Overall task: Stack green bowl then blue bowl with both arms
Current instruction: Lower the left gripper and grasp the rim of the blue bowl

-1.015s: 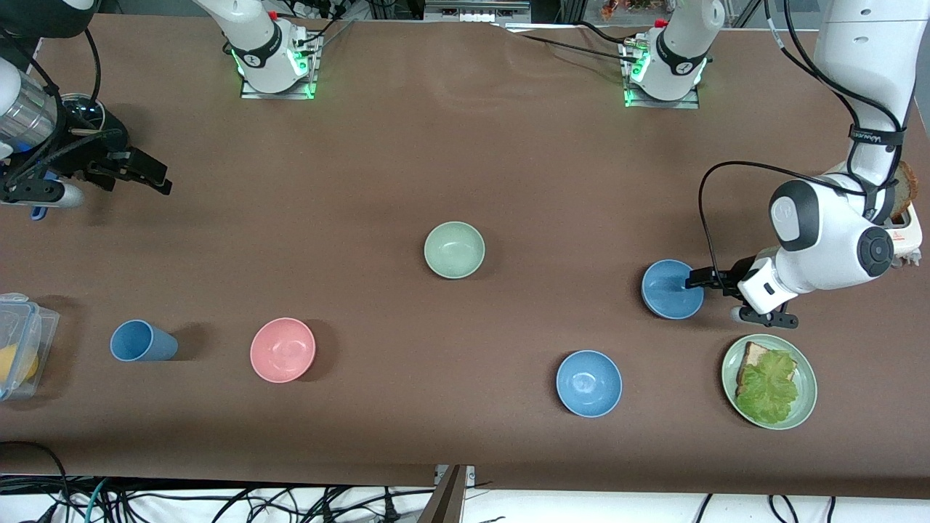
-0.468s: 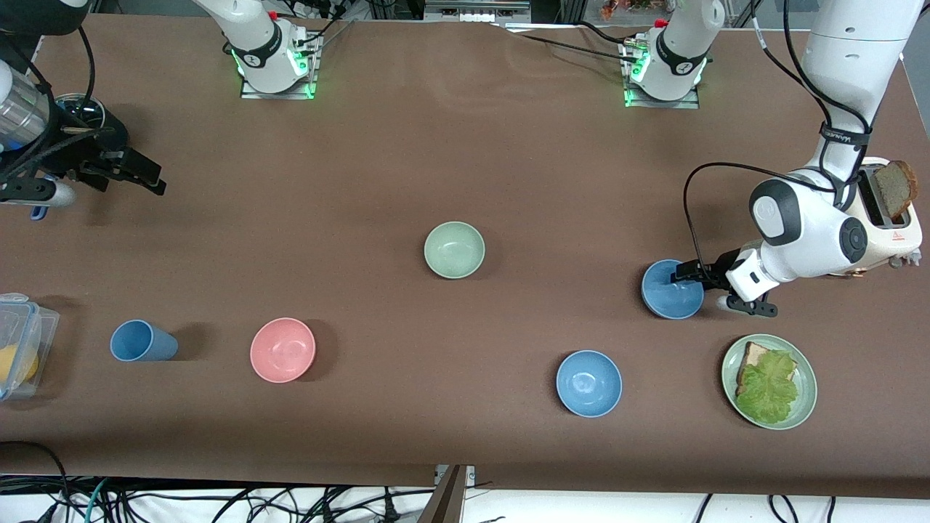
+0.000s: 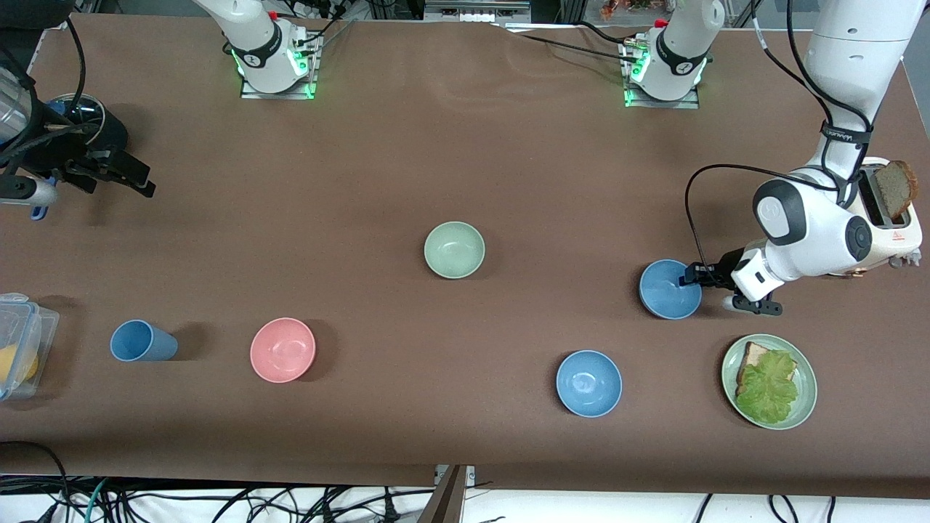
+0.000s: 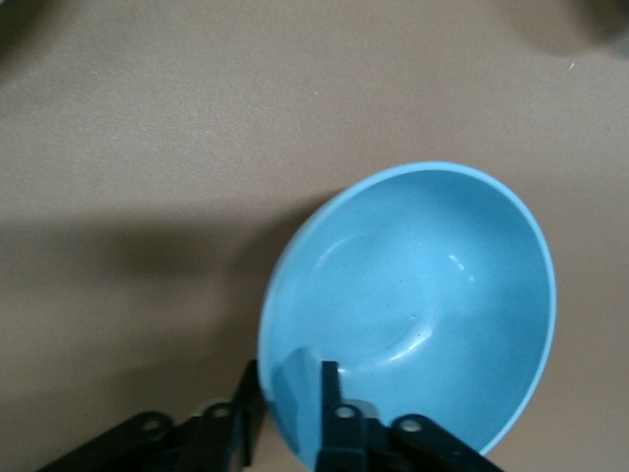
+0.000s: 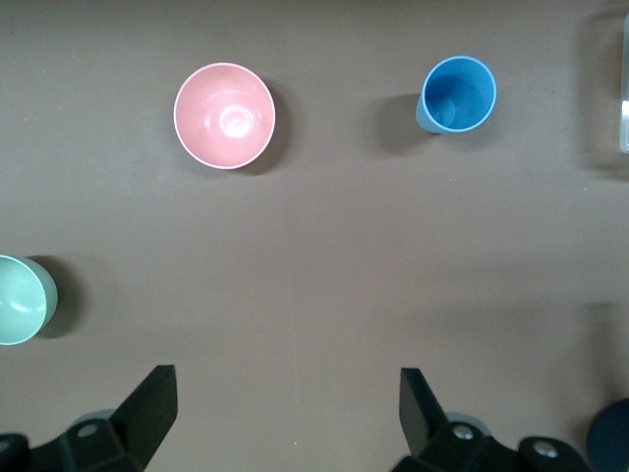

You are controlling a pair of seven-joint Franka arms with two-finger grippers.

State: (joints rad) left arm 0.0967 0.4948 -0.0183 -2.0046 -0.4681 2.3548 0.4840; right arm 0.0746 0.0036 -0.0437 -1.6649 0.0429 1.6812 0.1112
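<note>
The green bowl [image 3: 454, 250] sits upright at the table's middle; its edge shows in the right wrist view [image 5: 20, 299]. One blue bowl [image 3: 668, 290] is toward the left arm's end. My left gripper [image 3: 689, 279] is closing on its rim, one finger inside and one outside [image 4: 290, 383], and the bowl [image 4: 413, 295] looks slightly tilted. A second blue bowl [image 3: 588, 383] sits nearer the front camera, untouched. My right gripper [image 3: 138, 178] is open and empty [image 5: 288, 403] over bare table at the right arm's end.
A pink bowl [image 3: 282, 349] and a blue cup [image 3: 142, 341] stand toward the right arm's end. A green plate [image 3: 805, 407] with bread and lettuce and a toaster [image 3: 892, 218] are at the left arm's end. A plastic box [image 3: 22, 341] sits at the table edge.
My left gripper closed in on the blue bowl's rim and the bowl shifted slightly toward the right arm's end. My right gripper drifted toward the table's edge at its own end.
</note>
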